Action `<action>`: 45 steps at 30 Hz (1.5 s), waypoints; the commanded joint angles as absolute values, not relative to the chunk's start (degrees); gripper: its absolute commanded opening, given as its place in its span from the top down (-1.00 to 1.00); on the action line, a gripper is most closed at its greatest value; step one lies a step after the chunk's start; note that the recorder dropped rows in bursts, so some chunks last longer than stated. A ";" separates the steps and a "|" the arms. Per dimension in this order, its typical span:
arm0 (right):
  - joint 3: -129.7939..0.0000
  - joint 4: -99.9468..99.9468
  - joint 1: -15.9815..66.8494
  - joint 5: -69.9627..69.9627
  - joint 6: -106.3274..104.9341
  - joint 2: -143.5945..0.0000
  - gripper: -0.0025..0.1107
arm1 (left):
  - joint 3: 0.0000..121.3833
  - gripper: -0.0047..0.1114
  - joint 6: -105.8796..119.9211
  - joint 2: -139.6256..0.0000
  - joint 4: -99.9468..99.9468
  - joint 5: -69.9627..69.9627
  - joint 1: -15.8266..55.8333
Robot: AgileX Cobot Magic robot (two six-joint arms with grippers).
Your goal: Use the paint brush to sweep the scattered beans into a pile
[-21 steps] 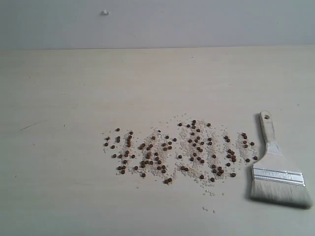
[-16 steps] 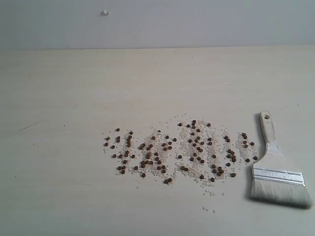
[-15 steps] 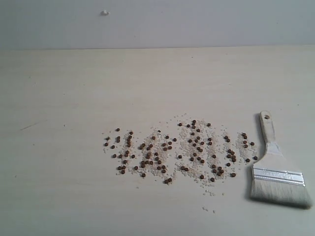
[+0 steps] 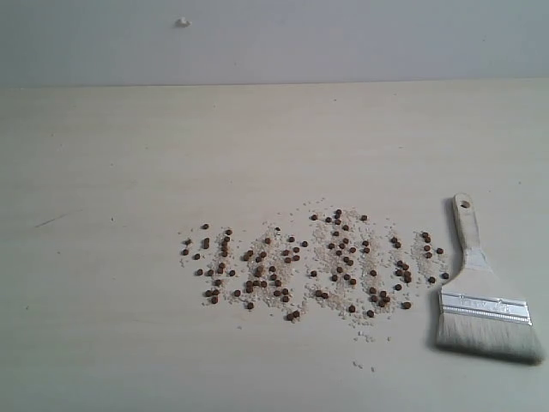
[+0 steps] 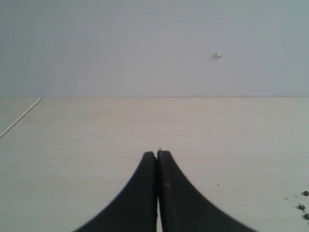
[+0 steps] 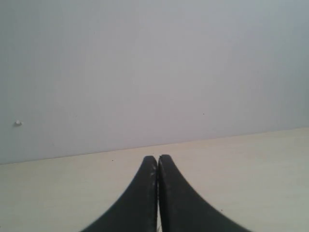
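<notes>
A pale cream, wood-grained counter (image 4: pixel 129 154) fills the exterior view and meets a plain grey wall (image 4: pixel 343 43) along its far edge. Across the counter's middle and right, the beans (image 4: pixel 313 266), dozens of tiny round reddish-brown grains mixed with finer whitish crumbs, lie spread in a loose, wide band, not gathered into any mound. Just to the right of the band rests the paint brush (image 4: pixel 480 296), a wide, flat tool lying on the counter with nothing holding it. Its pale cream handle, with a hole (image 4: pixel 464 203) at the end, points toward the wall. Its silver metal ferrule (image 4: pixel 485 307) and pale grey-white bristles (image 4: pixel 489 336) face the near edge. The outermost grains sit just beside the handle. Neither arm shows in the exterior view. Each wrist view shows its own pair: the left arm's jaws, black and curved, are pressed together with nothing between them, above bare counter with a few grains (image 5: pixel 303 207) off to one side. The right arm's jaws are likewise pressed together and empty, facing the wall. A small white speck (image 4: pixel 183 22) marks the wall high up.
</notes>
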State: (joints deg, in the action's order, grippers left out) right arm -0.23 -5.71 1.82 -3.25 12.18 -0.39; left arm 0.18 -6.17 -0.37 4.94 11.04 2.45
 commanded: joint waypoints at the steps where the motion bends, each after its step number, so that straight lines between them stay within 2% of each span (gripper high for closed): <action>1: 0.00 -6.47 1.55 -1.82 12.14 0.00 0.96 | 0.00 0.92 -6.25 0.00 4.66 11.23 2.30; 15: 0.00 -4.88 1.55 -1.23 13.59 0.00 0.96 | 0.00 0.92 -6.25 0.00 4.66 11.23 2.30; 30: 0.00 0.00 1.55 11.30 22.13 0.00 0.96 | 0.00 0.92 -6.25 0.00 4.66 11.23 2.30; 45: 0.00 0.00 1.55 6.86 22.67 0.00 0.96 | 0.00 0.92 -6.25 0.00 4.66 11.23 2.30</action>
State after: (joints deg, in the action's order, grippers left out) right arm -0.23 0.00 1.82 8.49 22.64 -0.29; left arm 0.18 -6.17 -0.37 4.94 11.04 2.45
